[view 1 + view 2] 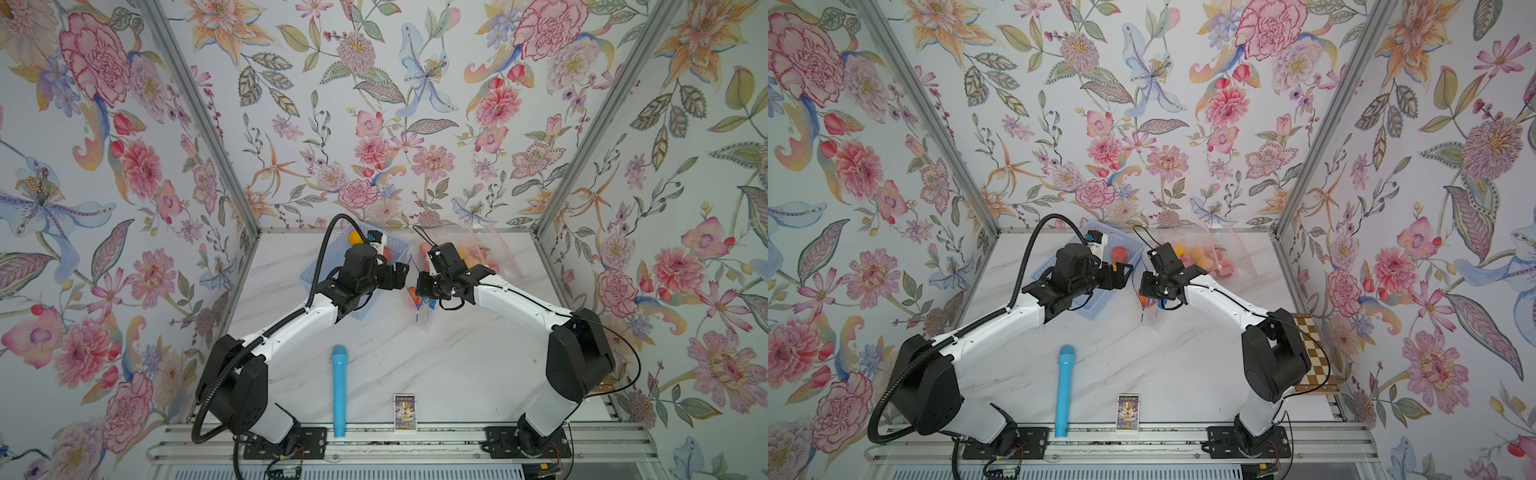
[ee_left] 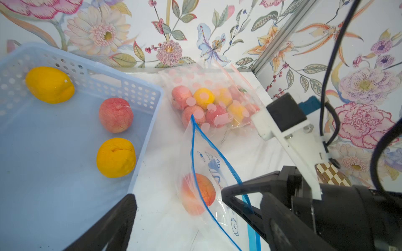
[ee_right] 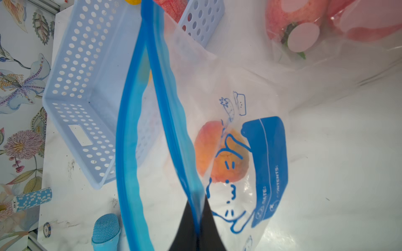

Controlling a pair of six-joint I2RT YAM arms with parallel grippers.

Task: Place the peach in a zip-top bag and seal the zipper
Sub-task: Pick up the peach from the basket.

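- Nearest us, in the right wrist view, the right claw [image 3: 196, 208] is clenched. Its two black fingers [image 3: 185, 230] pinch one blue zipper strip of a clear plastic zip-top bag [image 3: 269, 165] printed with blue drawings and a blue label.
- The bag's mouth gapes, with the two blue strips bowing apart beyond the pinch.
- The round orange-pink peach [image 3: 219, 156] lies inside this bag, low down behind the printed face.
- In both top views the left claw [image 1: 400, 275] faces the right claw from just beside the bag. Its jaws are spread wide and grasp nothing. In the left wrist view the bag and peach show between its fingers, but we cannot tell whether either finger touches the plastic.
- Just beside the bag stands a pale blue perforated plastic basket [image 2: 130, 91]. It holds a yellow lemon-shaped fruit [image 2: 50, 84], a pink-red round fruit [image 2: 115, 115] and an orange round fruit [image 2: 116, 157], all apart from one another.
- Behind the zip-top bag, near the back wall, lies a second clear bag with pale pink dots [image 2: 206, 102], packed with pink and yellow fruit.
- Towards the arm bases, a light blue toy microphone [image 1: 338, 390] lies on the white marble-patterned table [image 1: 457, 365]. A small purple-and-gold card box [image 1: 405, 411] sits near it.
- In the right wrist view a roll of blue-and-white poker chips [image 3: 32, 198] lies near the table's edge.
- In a top view a brown-and-white checkered board [image 1: 1312, 357] sits behind the right arm.
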